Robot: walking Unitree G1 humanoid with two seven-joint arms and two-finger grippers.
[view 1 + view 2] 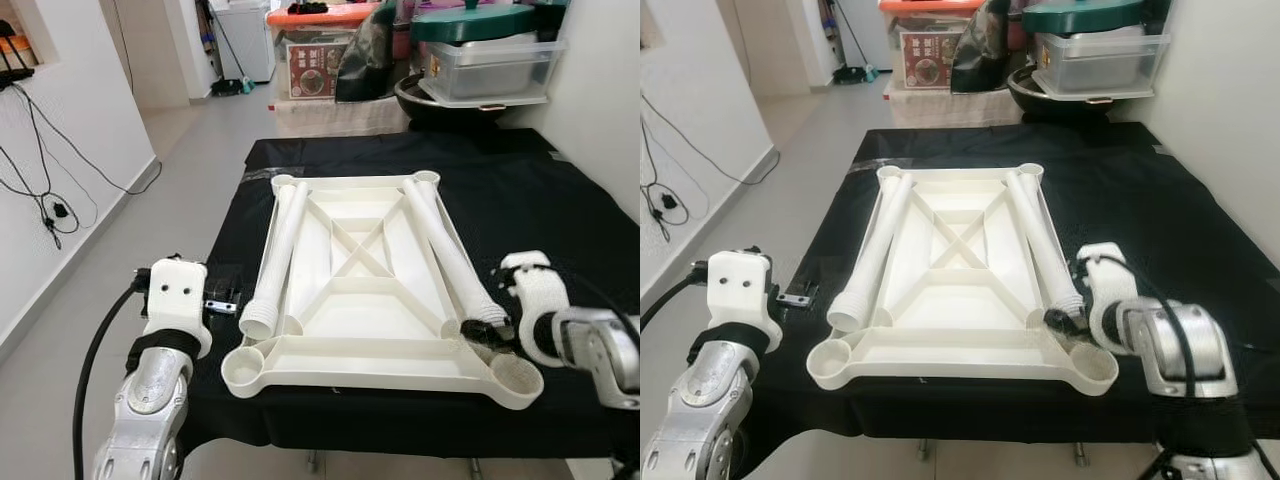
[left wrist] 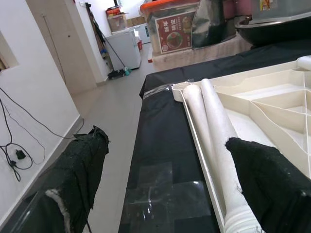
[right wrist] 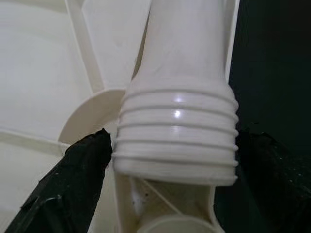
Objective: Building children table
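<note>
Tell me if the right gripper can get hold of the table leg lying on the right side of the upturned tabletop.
Probably yes. The right gripper already has its open fingers on either side of the right leg's threaded end, with nothing between them. The leg lies loose on the upturned tabletop, so closing should grip it.

Black cloth (image 1: 520,190), storage bins (image 1: 490,65) behind, cables (image 1: 45,190) along the wall.

Head pair looking down from above onto the upturned white tabletop (image 1: 360,290) on black cloth (image 1: 1160,200), left wrist low beside its left leg tube (image 2: 214,126), right wrist tight on the right leg's threaded end (image 3: 177,133).
</note>
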